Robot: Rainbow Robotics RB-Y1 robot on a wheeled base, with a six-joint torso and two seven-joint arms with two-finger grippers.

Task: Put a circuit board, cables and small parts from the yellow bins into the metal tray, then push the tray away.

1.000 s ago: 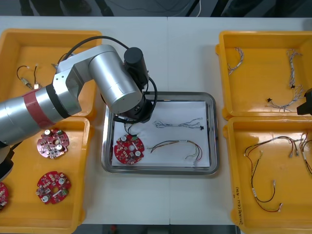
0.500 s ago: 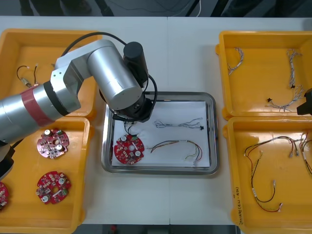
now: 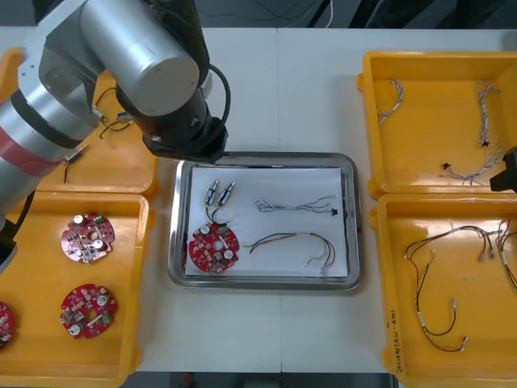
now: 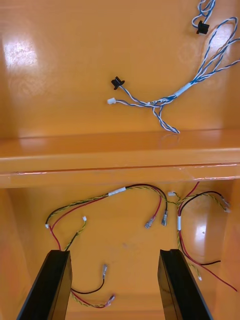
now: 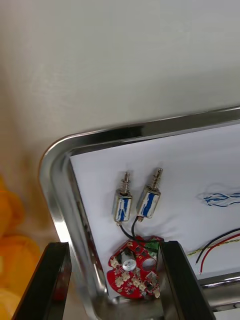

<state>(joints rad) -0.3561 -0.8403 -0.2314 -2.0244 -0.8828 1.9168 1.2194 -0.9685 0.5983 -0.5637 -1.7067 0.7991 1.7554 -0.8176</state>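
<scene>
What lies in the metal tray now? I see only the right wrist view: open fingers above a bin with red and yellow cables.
Observer: The metal tray holds one red circuit board, a blue and white cable, a red and yellow cable and two small metal parts.
Operator: My right gripper is idle over its bin. Where is the left gripper?
Observer: The left gripper hangs open over the tray's left end, with nothing between its fingers.
Operator: Are circuit boards left in the bins?
Observer: Yes, the near left bin holds at least three more boards.
</scene>
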